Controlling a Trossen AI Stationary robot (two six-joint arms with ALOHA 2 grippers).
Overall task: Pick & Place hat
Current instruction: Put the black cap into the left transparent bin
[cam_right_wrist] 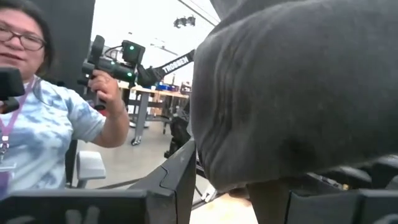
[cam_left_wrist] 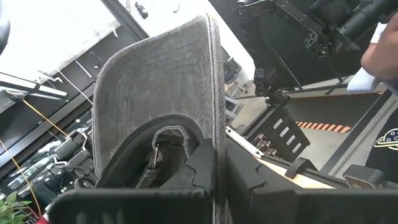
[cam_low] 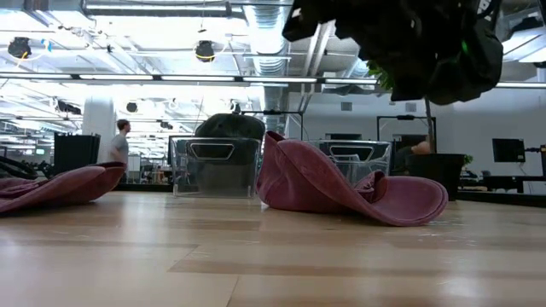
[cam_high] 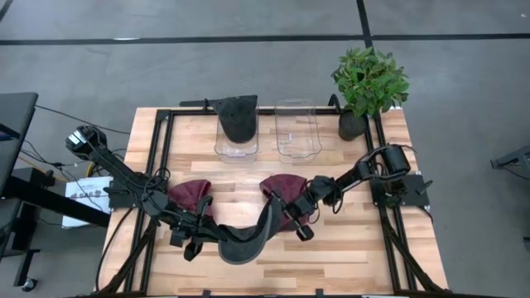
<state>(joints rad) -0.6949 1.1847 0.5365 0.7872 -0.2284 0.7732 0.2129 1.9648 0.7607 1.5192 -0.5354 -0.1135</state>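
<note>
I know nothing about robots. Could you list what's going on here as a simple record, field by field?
held item: dark grey hat, gripped by the left arm, lifted above the table
left gripper: shut on the hat's brim
right gripper: part open at the hat's other end
waiting hats: two maroon hats lying on the table
bins: two clear bins at the far edge; left bin holds a dark hat, right bin looks empty
plant: potted, far right corner
</note>
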